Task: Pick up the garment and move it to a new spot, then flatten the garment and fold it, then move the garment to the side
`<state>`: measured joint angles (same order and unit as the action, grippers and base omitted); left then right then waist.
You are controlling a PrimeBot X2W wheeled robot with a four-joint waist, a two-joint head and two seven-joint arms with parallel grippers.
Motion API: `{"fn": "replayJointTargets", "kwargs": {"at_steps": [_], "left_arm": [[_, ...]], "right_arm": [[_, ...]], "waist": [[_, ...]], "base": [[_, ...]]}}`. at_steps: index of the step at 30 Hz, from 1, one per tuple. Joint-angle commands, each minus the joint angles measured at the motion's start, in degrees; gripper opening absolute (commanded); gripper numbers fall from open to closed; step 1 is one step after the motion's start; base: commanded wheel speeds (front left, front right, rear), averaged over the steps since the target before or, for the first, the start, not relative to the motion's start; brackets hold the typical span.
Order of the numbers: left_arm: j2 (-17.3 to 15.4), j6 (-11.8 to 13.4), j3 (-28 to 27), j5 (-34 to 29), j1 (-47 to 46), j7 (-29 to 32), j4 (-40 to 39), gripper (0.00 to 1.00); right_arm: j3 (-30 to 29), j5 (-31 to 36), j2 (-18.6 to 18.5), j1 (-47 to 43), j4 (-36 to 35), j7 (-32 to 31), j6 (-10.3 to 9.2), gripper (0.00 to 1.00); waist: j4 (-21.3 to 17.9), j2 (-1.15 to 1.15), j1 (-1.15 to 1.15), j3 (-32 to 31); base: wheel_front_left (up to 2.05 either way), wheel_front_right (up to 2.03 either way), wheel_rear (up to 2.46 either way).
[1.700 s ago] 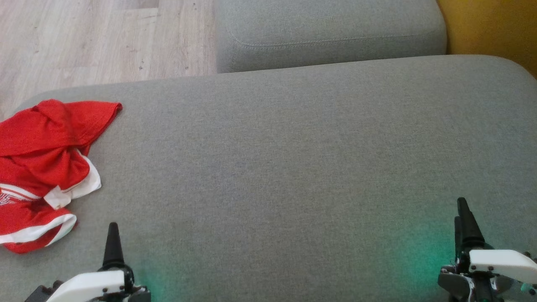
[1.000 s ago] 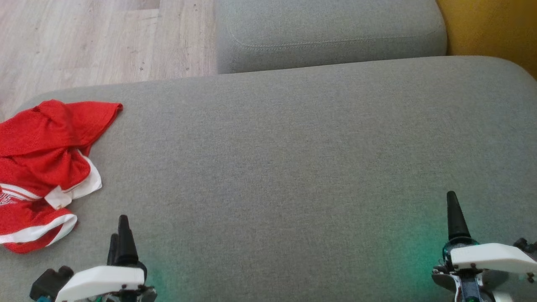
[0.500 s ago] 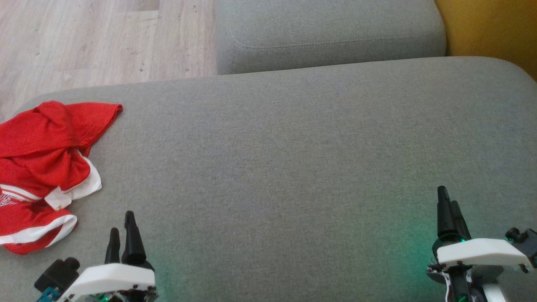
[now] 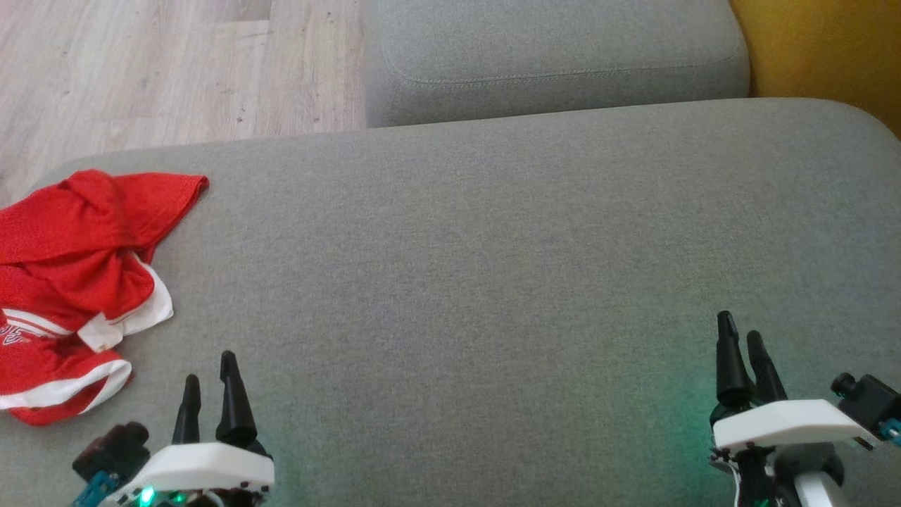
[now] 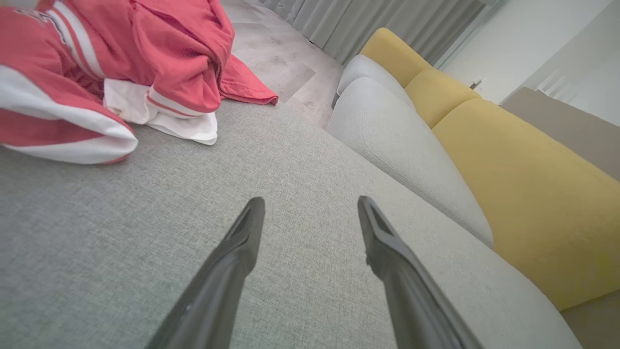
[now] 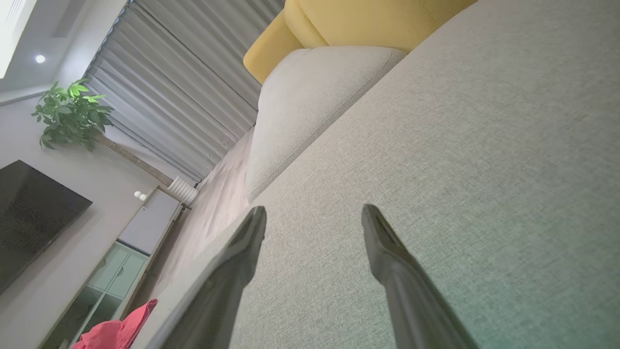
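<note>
The garment [image 4: 70, 282] is a crumpled red jersey with white trim, lying at the left end of the grey sofa seat [image 4: 464, 282]. In the left wrist view the garment [image 5: 121, 63] fills the upper left, a short way ahead of the fingers. My left gripper [image 4: 209, 366] hovers open at the lower left, to the right of the garment and apart from it, nothing between its fingers. At the lower right my right gripper [image 4: 739, 331] is open over bare cushion. A corner of the garment [image 6: 116, 332] shows far off in the right wrist view.
A second grey cushion [image 4: 549, 56] lies beyond the seat, with a yellow backrest [image 4: 823, 49] at the right. Wooden floor [image 4: 141, 70] lies past the seat's far left edge. The right wrist view shows curtains, a plant [image 6: 68, 114] and a dark screen [image 6: 29, 213].
Both grippers have rolled, so their two fingers now show side by side. The left one has risen a little and drifted right; the right one has drifted left. The garment has not moved.
</note>
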<state>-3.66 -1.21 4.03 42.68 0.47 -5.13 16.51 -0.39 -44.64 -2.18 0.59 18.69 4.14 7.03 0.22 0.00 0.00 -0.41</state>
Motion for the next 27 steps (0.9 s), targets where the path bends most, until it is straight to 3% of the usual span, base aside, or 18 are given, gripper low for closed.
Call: {"fn": "replayJointTargets", "kwargs": {"at_steps": [1,27], "left_arm": [[-1.13,0.38,-0.47,-2.22,-1.51,-0.88,-1.96,1.0],[-2.5,2.6,2.11,-19.53,-1.57,-5.24,-1.27,1.0]], "right_arm": [[1.19,2.12,-0.45,3.04,-1.99,0.9,0.26,1.0],[4.05,19.99,-0.57,3.25,-2.54,4.21,0.36,1.0]], "waist": [[-0.03,0.0,0.0,-0.04],[-0.28,0.0,0.0,-0.25]], "base": [[0.0,0.0,0.0],[0.0,0.0,0.0]]}}
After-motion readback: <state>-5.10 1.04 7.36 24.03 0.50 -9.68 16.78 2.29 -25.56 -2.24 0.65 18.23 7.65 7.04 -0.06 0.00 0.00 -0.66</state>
